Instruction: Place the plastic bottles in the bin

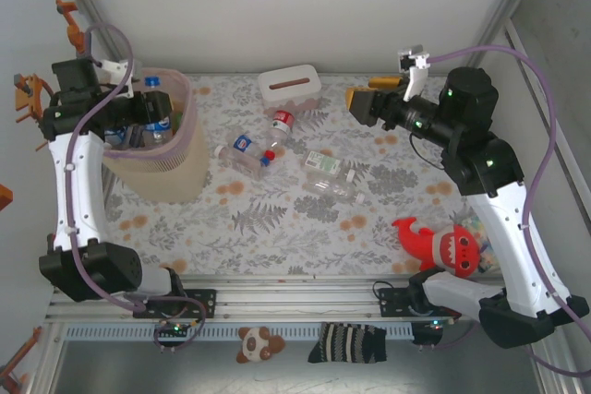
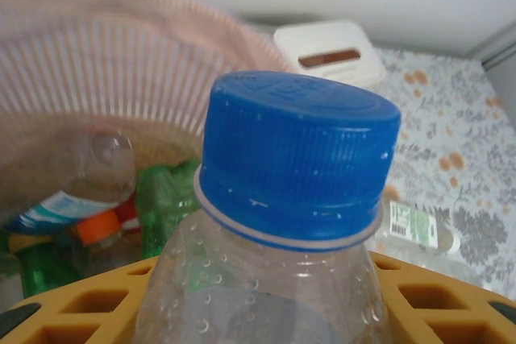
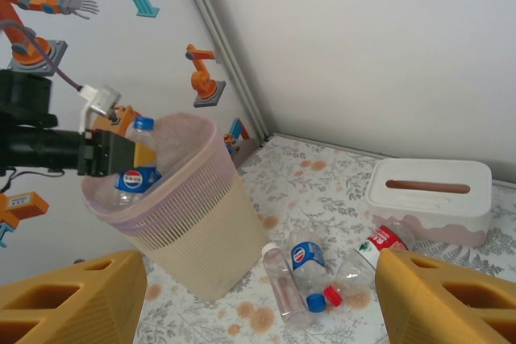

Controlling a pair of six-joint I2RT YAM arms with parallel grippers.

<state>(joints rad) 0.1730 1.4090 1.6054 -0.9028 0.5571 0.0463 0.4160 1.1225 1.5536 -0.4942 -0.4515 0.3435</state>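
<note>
My left gripper (image 1: 150, 115) is opening around a clear plastic bottle (image 2: 290, 199) with a blue cap and a blue label, upright over the open top of the pinkish latticed bin (image 1: 175, 173). The right wrist view shows that bottle (image 3: 137, 163) just above the bin's rim (image 3: 201, 142). Down inside the bin (image 2: 121, 62) lie several bottles, among them a green one (image 2: 165, 199). More bottles lie on the table: a blue-label one (image 1: 245, 149), a red-label one (image 1: 282, 125) and a clear pair (image 1: 332, 175). My right gripper (image 1: 357, 99) hangs open and empty above the table's far side.
A white tissue box (image 1: 289, 88) stands at the back, just behind the loose bottles. A red plush shark (image 1: 443, 244) lies near my right arm's base. The floral cloth between the bin and the shark has loose bottles on it.
</note>
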